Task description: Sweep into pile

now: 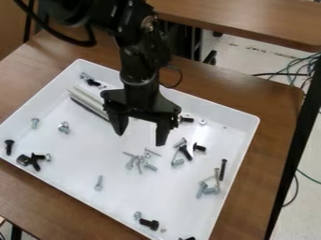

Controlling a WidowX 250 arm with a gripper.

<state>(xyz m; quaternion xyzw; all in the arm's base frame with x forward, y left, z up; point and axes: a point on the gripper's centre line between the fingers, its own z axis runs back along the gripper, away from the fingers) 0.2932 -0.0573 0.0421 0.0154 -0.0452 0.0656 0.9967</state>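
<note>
My gripper (141,136) hangs over the upper middle of the white tray (239,118), its two fingers spread apart with nothing between them. Just below it in the view lies a loose cluster of silver screws (141,161). Black and silver bolts (185,151) lie to the right of that cluster, and more silver screws (210,188) sit near the tray's right side. Black bolts (35,161) are at the left edge, and a black bolt (149,224) is near the bottom. A single silver screw (99,183) lies lower left of the middle. A pale, long-edged object (87,99) lies partly behind the gripper.
The tray's raised walls surround the screws on a brown wooden table (276,103). A second wooden table (251,21) stands behind. Cables (301,65) lie on the floor at the right.
</note>
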